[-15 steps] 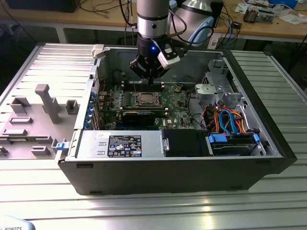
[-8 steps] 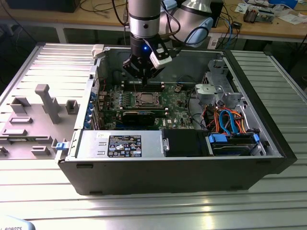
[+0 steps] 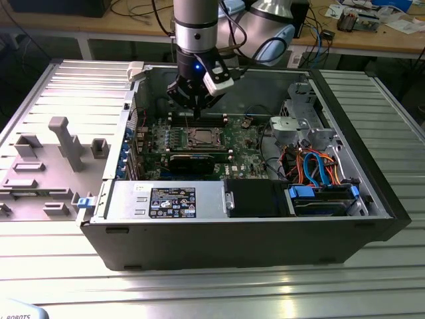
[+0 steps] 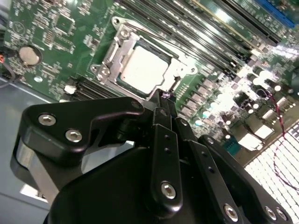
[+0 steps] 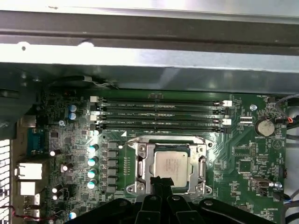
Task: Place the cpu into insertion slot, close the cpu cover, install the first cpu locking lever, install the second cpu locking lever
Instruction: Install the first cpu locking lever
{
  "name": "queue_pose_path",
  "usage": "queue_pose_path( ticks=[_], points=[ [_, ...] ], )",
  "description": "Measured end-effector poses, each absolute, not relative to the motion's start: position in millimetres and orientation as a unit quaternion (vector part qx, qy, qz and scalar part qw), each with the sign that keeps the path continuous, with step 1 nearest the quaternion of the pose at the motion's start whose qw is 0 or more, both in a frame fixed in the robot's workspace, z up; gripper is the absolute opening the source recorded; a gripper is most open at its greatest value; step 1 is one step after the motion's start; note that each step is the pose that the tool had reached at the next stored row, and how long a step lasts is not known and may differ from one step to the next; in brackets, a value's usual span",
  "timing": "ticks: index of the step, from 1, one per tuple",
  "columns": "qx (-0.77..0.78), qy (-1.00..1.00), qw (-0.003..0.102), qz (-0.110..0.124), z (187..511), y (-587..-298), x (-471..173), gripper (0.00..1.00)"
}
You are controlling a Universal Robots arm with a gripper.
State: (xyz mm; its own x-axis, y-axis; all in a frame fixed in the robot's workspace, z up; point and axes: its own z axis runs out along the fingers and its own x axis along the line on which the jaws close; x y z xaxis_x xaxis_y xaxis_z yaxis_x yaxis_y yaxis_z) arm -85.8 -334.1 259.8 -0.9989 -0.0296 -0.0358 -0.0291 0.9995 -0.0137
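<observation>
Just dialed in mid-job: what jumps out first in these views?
The gripper hangs inside the open computer case, just above the green circuit board. In both wrist views the cpu lies in the insertion slot with the cpu cover down around it, the fingertips close by its edge.

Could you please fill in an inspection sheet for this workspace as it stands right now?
Surface: ribbed metal table carrying an open computer case.
Job's things: cpu sits in the insertion slot on the green circuit board; cpu cover lies closed around it.
Clutter: grey fixture tray on the exterior view's left.
Grippers: tool shut, its tips at the socket's edge.
Cables: orange and blue cables inside the case.
Surroundings: workbench with loose items behind.
</observation>
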Motion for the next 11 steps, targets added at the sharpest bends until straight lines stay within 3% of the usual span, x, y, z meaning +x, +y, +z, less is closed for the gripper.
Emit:
queue_pose_path(
  ticks=[11],
  points=[
    [-0.015,1.000,0.018,-0.007,259.7,-334.1,-91.8,0.11]
  ],
)
